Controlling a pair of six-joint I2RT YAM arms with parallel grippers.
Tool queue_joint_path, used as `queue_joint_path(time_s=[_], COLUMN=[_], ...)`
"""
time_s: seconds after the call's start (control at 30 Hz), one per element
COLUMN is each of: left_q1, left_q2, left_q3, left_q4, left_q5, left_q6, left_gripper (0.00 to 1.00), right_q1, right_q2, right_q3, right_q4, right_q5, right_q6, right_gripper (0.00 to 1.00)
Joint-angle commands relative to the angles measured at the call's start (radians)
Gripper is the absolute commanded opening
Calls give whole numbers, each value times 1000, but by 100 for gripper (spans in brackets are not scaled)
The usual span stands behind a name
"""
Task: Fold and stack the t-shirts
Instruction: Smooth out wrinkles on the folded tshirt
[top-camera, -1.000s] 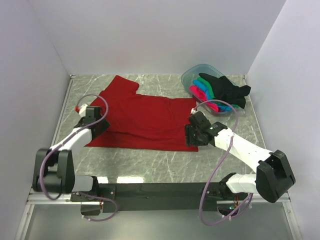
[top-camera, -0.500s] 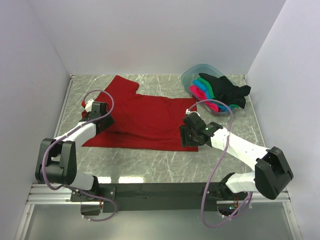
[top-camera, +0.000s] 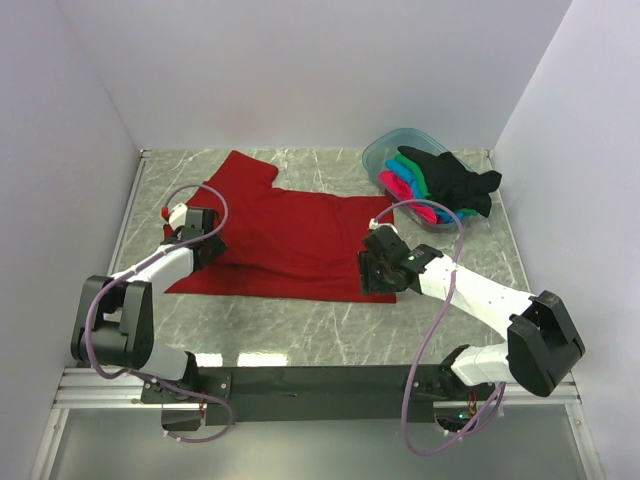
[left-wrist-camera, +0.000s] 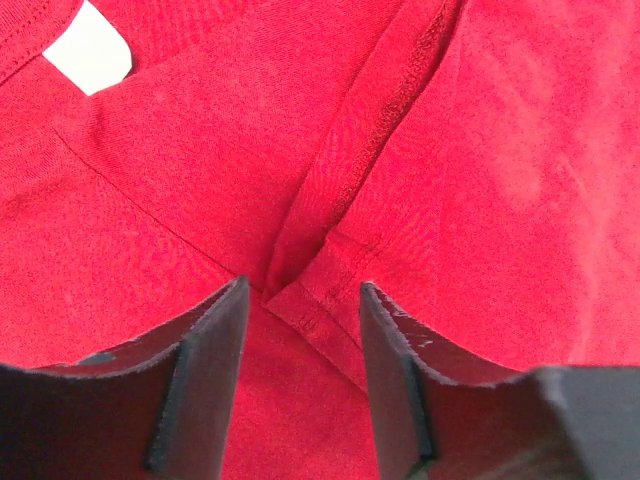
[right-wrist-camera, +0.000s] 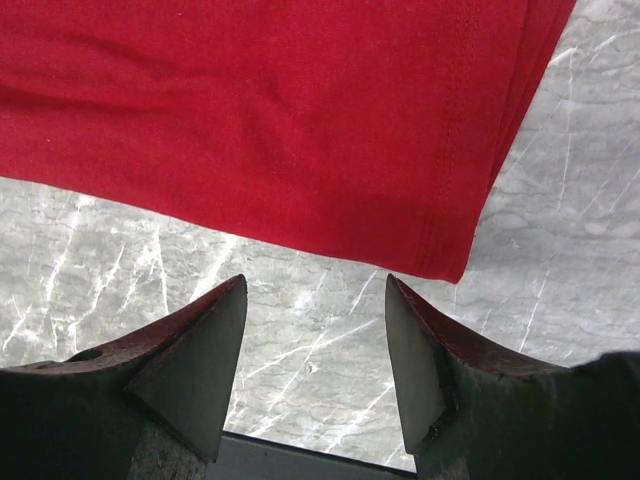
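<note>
Dark red cloth t-shirt (top-camera: 290, 240) lies long-axis left-right on worktop (top-camera: 330, 325); left claw (left-wrist-camera: 302, 290) spread over sleeve seam (left-wrist-camera: 330, 250), right claw (right-wrist-camera: 315, 282) spread at hem corner (right-wrist-camera: 445, 262).

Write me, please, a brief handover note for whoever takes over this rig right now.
Left gripper: open, low over the dark red t-shirt by a sleeve seam.
Right gripper: open, empty, above that shirt's near right corner.
Black t-shirt, pink t-shirt, blue t-shirt, green t-shirt: bunched in and over the tub, far right.
Done: red shirt spread on the table. Left: fold all five, stack.
</note>
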Motion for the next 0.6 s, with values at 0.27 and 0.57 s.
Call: queue_joint_path(time_s=[0.27, 0.57], left_q1=[-6, -8], left_q2=[32, 55], left_q3=[-12, -14], left_q4=[27, 47], left_q5=[7, 32], left_q6=[-4, 5], left_gripper=[41, 40], right_q1=[8, 10], right_q2=[4, 13], right_q3=[30, 35], right_q4=[24, 25], right_q5=[22, 20], right_q6=[8, 5], right_gripper=[64, 65])
